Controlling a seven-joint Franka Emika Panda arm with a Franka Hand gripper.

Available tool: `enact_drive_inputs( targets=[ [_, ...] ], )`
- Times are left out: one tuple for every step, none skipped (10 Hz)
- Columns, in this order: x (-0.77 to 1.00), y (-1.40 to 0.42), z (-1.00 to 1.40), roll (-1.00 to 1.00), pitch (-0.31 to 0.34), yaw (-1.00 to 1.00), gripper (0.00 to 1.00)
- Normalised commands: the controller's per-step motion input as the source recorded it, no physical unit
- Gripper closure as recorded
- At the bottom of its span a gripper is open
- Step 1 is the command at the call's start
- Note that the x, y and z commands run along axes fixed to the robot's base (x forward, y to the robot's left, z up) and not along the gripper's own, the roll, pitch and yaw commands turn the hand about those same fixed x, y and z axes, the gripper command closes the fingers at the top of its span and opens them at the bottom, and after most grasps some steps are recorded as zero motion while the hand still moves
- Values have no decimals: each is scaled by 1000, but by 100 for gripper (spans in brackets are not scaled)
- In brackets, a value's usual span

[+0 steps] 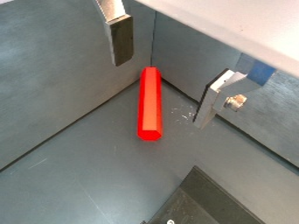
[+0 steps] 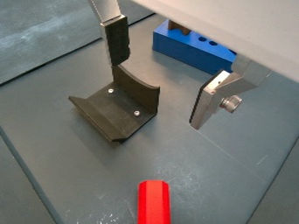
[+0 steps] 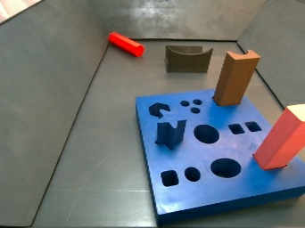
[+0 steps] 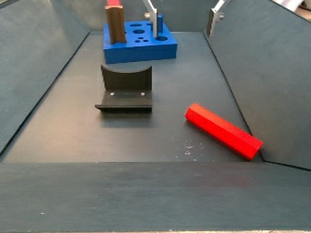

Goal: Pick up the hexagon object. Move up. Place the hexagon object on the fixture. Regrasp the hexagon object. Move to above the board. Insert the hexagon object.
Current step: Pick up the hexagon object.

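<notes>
Lying flat on the dark grey floor near a corner of the walled bin, the hexagon object rests untouched below the tool, whose silver fingers stand wide apart with nothing between them. In a wrist view only the near end of the bar shows, cut off by the frame edge. The fixture sits just beyond it, between the bar and the board, of which little more than one blue corner is visible there. In a side view the tool is cropped to two finger tips at the top edge, so its height above the floor is hard to judge; it probably hangs well clear. The board carries a brown block, a salmon-red block partly cut off and a dark blue upright piece. No readable writing shows anywhere.
</notes>
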Motion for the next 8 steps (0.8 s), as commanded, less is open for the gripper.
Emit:
enact_drive_inputs(
  targets=[
    [0, 217, -503, 33, -40, 454, 0],
    [-71, 143, -857, -29, -111, 1000, 0],
    [-60, 66, -814, 0, -71, 1000, 0],
    [-91, 31, -829, 0, -77, 1000, 0],
    [-126, 34, -860, 0, -103, 1000, 0],
    [-177, 11, -937, 21, -123, 1000, 0],
    [-177, 100, -991, 96, -156, 917, 0],
    [-194, 134, -980, 86, -159, 889, 0]
  ],
)
